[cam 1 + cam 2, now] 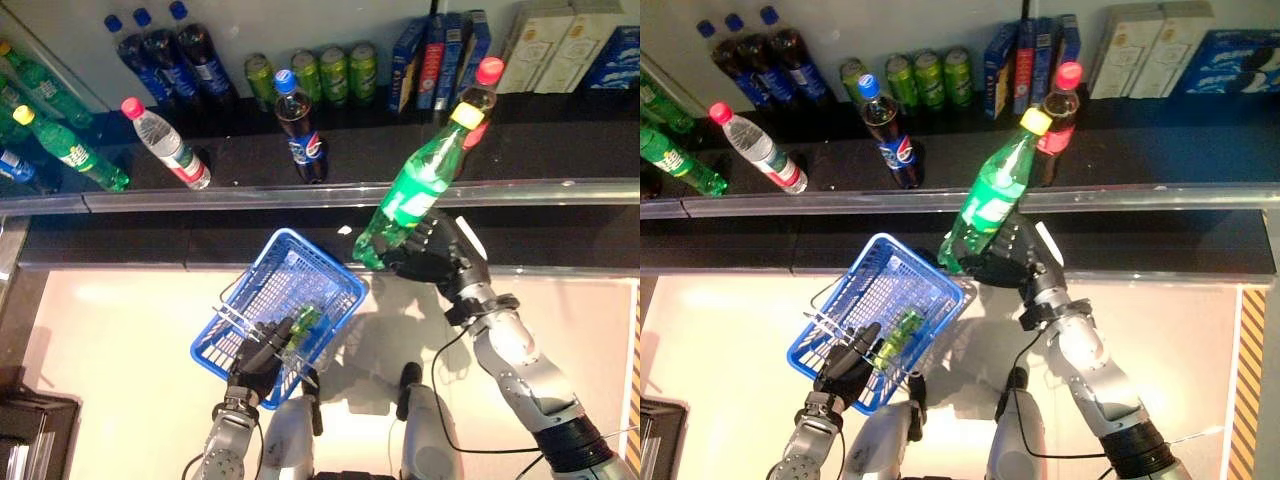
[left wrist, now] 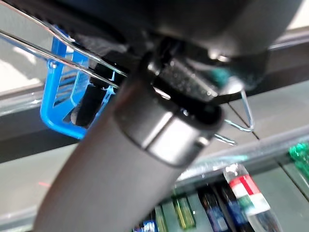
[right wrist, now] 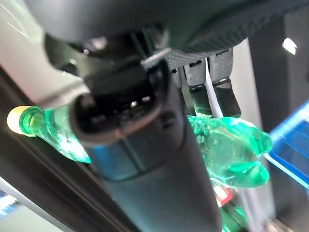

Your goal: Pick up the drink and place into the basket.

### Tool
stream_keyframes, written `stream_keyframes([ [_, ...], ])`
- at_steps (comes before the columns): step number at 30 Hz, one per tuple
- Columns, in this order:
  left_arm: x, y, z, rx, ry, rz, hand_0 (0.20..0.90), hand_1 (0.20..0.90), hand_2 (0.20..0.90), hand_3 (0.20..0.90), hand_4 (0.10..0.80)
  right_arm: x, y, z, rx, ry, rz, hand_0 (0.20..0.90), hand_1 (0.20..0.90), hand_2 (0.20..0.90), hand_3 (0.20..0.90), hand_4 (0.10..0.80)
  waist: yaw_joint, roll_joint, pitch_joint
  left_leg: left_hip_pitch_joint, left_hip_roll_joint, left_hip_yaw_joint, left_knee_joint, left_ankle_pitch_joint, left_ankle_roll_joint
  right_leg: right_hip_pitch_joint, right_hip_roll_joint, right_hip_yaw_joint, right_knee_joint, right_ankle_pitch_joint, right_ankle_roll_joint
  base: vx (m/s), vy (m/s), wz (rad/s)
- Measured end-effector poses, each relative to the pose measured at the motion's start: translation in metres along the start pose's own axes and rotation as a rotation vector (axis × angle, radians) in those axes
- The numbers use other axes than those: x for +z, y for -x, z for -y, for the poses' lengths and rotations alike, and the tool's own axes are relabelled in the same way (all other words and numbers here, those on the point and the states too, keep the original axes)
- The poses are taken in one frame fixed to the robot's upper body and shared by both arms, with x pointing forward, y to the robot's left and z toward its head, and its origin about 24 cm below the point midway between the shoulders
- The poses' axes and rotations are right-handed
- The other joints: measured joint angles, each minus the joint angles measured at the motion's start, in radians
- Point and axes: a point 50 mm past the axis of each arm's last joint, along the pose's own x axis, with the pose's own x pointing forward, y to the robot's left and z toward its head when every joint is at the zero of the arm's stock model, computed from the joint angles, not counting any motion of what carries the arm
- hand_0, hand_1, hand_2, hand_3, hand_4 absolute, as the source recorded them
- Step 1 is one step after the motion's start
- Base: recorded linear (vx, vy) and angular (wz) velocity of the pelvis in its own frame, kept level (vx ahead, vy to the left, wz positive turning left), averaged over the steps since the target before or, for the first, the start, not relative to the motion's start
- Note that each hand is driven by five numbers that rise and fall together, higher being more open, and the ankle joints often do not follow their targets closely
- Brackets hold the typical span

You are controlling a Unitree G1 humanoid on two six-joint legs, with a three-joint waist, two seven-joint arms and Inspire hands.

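Green bottle (image 1: 412,192) with the yellow cap is riding tilted in our right hand (image 1: 437,255), whose fingers are curling around its lower body, cap pointing up and away toward the dark shelf (image 1: 560,150). We are judging this as the carry step: the drink is off the shelf and hanging just beside the far right corner of the blue basket (image 1: 225,345), not yet over its opening. Our left hand (image 1: 262,358) is closing on the basket's wire handle (image 2: 34,46) at the near rim and holding the basket tipped. What the next move is calling for, in our judgement, is swinging the bottle leftward and down over the basket's open mesh, base first, before loosening the fingers (a release from here would likely be sending it over the rim to the floor). Something small and green (image 1: 305,320) is showing by the left hand's fingers, but we are not managing to tell what it is. Both wrist views are being filled mostly by the hands' dark bulk, so the contact on the bottle's far side is staying hidden from us.
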Motion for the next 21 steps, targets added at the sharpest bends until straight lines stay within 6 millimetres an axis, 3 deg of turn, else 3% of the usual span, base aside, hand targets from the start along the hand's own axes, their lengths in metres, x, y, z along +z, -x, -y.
stream_keyframes([
  [8, 0.009, -0.004, 0.015, -0.096, -0.093, -0.029, 0.3, 0.3, 0.3, 0.2, 0.1, -0.013, -0.021, -0.041, 0.123, -0.018, -0.042, 0.3, 0.3, 0.3, 0.2, 0.1, 0.07, -0.001, 0.003, -0.057, -0.01, -0.064, 0.018, 0.008, -0.006, -0.017, -0.015, -0.056, 0.024, -0.02, -0.005, -0.059, 0.005, 0.22],
  [11, 0.014, -0.005, 0.028, -0.163, -0.119, -0.036, 0.3, 0.3, 0.3, 0.2, 0.1, -0.013, -0.031, -0.047, 0.108, -0.029, -0.038, 0.3, 0.3, 0.3, 0.2, 0.1, 0.103, -0.005, 0.021, -0.084, -0.018, -0.097, 0.017, 0.018, -0.01, -0.03, -0.027, -0.085, 0.044, -0.033, -0.007, -0.04, -0.01, 0.36],
  [21, 0.026, -0.009, 0.054, -0.342, -0.182, -0.052, 0.3, 0.3, 0.3, 0.2, 0.1, -0.052, -0.038, -0.057, 0.04, -0.004, -0.196, 0.3, 0.3, 0.3, 0.2, 0.1, 0.183, -0.012, 0.043, -0.112, -0.051, -0.168, 0.013, 0.023, -0.01, -0.02, -0.051, -0.132, 0.07, -0.069, 0.014, -0.002, -0.02, 0.23],
])
